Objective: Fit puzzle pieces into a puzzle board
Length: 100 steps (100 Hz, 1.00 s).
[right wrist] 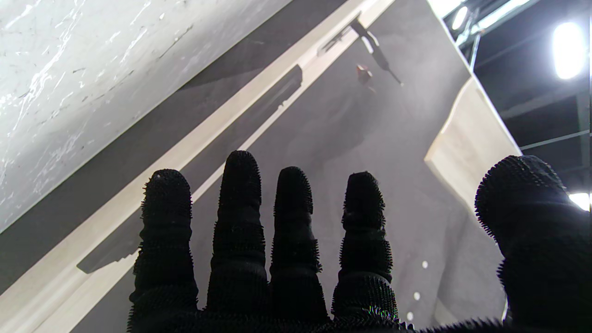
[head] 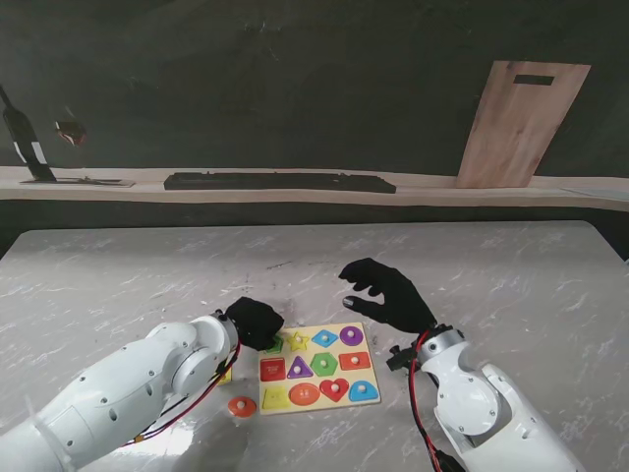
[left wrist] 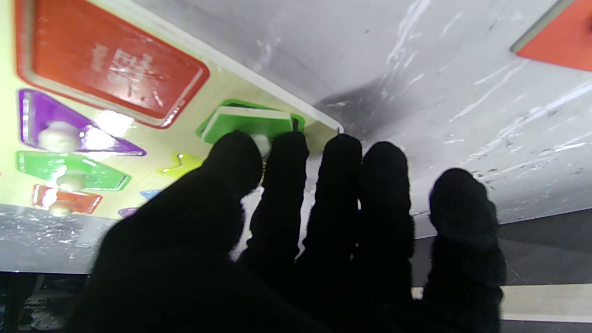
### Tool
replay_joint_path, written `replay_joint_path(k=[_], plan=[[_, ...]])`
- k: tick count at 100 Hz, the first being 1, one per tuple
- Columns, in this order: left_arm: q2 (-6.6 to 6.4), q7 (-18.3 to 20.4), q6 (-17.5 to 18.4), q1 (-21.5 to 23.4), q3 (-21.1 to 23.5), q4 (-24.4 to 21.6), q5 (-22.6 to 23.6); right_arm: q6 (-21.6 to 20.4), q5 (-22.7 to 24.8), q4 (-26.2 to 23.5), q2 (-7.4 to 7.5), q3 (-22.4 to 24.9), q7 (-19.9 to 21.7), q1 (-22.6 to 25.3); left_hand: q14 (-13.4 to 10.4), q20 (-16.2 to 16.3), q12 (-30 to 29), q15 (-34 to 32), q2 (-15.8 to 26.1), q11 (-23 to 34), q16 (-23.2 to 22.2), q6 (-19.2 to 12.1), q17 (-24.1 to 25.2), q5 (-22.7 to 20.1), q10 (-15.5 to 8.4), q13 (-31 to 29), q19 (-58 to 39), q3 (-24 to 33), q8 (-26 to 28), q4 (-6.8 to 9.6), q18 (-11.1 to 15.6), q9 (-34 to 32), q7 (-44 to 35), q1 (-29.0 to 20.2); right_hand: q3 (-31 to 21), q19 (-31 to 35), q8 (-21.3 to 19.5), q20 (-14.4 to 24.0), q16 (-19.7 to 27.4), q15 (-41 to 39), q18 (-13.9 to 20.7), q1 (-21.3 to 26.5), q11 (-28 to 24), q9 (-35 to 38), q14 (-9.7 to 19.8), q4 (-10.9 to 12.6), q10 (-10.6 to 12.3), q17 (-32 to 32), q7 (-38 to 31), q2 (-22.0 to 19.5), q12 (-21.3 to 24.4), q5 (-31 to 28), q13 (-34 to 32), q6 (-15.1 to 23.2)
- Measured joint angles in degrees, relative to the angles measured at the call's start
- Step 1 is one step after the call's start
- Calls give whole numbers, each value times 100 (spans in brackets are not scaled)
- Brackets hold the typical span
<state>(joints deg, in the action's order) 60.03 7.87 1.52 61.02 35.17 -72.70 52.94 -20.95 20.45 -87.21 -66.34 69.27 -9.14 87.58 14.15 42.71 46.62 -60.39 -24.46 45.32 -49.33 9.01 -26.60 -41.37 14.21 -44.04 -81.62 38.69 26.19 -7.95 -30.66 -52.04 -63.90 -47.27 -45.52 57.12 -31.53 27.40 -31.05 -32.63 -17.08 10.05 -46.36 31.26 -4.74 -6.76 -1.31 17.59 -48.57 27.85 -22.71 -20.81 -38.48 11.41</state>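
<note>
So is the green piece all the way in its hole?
Not yet. The green piece sits tipped in its hole at the board's corner, one white edge raised, with the left hand's fingertips on it.

The right robot hand [right wrist: 323, 259] shows four black gloved fingers [right wrist: 240, 208] spread and a thumb [right wrist: 532, 231] set apart, holding nothing. Beyond them lie the marble table [right wrist: 69, 83], a pale shelf [right wrist: 222, 125] and a leaning wooden board [right wrist: 467, 148].

Probably a lab: marble-look table [head: 147, 275], dark backdrop (overhead rig lights [right wrist: 568, 44]).
</note>
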Motion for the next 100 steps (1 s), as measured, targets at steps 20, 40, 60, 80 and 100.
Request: replay_joint_path(k=[20, 40, 60, 80, 100], plan=[[0, 92, -11, -26, -17, -12, -30, -1, 12, 0, 0, 2, -13, 1, 0, 0, 0, 0, 48, 0, 0, 16, 18, 5, 0, 0, 0, -6, 6, 0, 0, 0, -15, 0, 0, 0, 0, 0, 0, 0, 0, 0, 0, 0, 0, 0, 0, 0, 0, 0, 0, 0, 0, 0], [0, 116, -56, -7, 0, -34, -39, -2, 12, -3, 0, 8, -14, 3, -1, 0, -20, 0, 54, 0, 0, 22, 31, 9, 0, 2, 0, -24, 8, 0, 0, 0, -15, -10, 0, 0, 0, 0, 0, 0, 0, 0, 0, 0, 0, 0, 0, 0, 0, 0, 0, 0, 0, 0], [2, -27, 16, 78, 70, -34, -57, -1, 12, -5, 0, 9, -13, 4, -1, 0, -21, 0, 54, -8, 0, 139, 41, 9, 0, 5, 0, -20, 6, 0, 0, 0, -15, -89, 0, 0, 0, 0, 0, 0, 0, 0, 0, 0, 0, 0, 0, 0, 0, 0, 0, 0, 0, 0], [3, -188, 127, 139, 103, -15, -49, -1, 17, -11, 0, 13, -12, 10, -1, 0, -21, 0, 45, -16, 0, 152, 42, 9, 0, 5, 0, -4, 3, 0, 0, 0, -12, -90, 0, 0, 0, 0, 0, 0, 0, 0, 1, 0, 0, 0, 0, 0, 0, 0, 0, 0, 0, 0], [8, -215, 195, 158, 121, -13, -50, -1, 19, -17, 0, 15, -15, 16, -1, 0, -21, 1, 20, -26, 0, 152, 66, 9, 0, 5, 0, 9, -10, 0, 0, 1, -12, -91, 0, 0, 0, 0, -1, 0, 0, 0, 1, 0, 0, 1, 0, 0, 0, 0, 0, 0, 0, 0]])
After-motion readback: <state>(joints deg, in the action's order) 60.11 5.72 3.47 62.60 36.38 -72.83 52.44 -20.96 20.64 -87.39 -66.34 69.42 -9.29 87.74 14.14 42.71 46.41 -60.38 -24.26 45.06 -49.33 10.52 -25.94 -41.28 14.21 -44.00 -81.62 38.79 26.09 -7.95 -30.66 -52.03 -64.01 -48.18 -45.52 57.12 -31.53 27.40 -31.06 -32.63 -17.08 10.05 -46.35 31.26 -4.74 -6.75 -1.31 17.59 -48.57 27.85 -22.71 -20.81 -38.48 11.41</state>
